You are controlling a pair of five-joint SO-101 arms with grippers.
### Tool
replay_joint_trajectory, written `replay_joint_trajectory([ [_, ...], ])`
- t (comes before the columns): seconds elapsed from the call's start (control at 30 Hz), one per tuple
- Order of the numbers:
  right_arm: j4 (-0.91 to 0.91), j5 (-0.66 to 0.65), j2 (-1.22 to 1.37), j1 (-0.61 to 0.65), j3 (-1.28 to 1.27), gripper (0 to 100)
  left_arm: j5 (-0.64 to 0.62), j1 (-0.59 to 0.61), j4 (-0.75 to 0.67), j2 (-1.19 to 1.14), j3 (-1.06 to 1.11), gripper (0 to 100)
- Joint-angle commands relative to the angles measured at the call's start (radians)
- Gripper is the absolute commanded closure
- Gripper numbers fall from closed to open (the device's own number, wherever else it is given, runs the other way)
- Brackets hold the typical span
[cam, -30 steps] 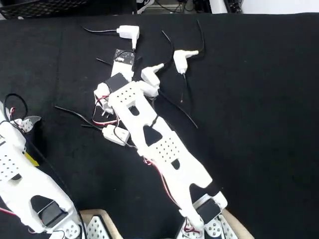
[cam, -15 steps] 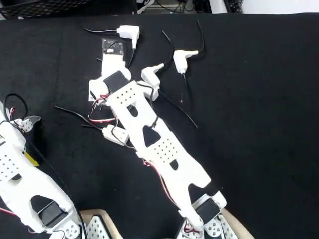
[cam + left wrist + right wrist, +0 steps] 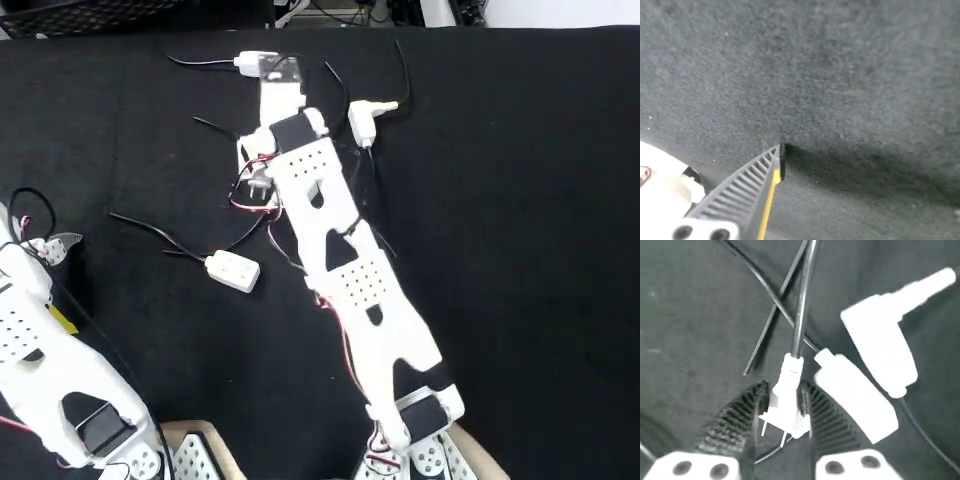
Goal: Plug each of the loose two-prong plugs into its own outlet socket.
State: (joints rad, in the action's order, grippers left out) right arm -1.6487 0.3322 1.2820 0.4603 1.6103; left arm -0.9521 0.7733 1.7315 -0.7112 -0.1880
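The right gripper (image 3: 783,390) was clamped on a small white two-prong plug (image 3: 787,382), with its ribbed dark fingers (image 3: 747,410) pressed against the plug's flat sides. The plug's body was slim and stepped, narrowing toward the cord. Two thin metal prongs stuck out of its wide end toward the wrist camera. A black cord (image 3: 801,310) ran straight out of the narrow end and crossed a thinner black lead (image 3: 774,310) on the black table cloth (image 3: 690,315). Just beside the held plug lay an oblong white block (image 3: 855,400) with a small nub at one end. Close against that lay an angled white piece (image 3: 880,347) with a round stem.

In the high view the right arm (image 3: 345,260) stretched to the table's far side, its gripper beside a white adapter (image 3: 252,62). A small white socket (image 3: 232,270) on a black lead lay well apart from them, nearer the middle. The left gripper (image 3: 52,246) hung by the table's left edge, low over the cloth. It was wide open.
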Motion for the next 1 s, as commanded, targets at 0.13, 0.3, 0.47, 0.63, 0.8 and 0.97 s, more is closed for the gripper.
replay_joint_trajectory([
  [0.13,0.054,-0.038,-0.154,0.054,0.053,98.7,0.075,-0.084,0.025,0.002,-0.015,38],
  [0.3,0.068,-0.041,-0.193,0.087,0.053,98.7,0.124,-0.183,0.025,0.002,-0.119,38],
  [0.47,-0.086,-0.110,-0.249,0.057,0.053,98.7,0.121,-0.320,0.025,-0.008,-0.133,38],
  [0.63,-0.120,-0.218,-0.292,-0.100,-0.062,98.7,0.120,-0.300,0.015,-0.008,-0.130,38],
  [0.8,-0.118,-0.287,-0.343,-0.219,-0.265,98.7,0.120,-0.300,-0.009,-0.008,-0.119,38],
  [0.97,-0.118,-0.362,-0.369,-0.282,-0.507,98.6,0.120,-0.300,-0.009,-0.008,-0.119,38],
])
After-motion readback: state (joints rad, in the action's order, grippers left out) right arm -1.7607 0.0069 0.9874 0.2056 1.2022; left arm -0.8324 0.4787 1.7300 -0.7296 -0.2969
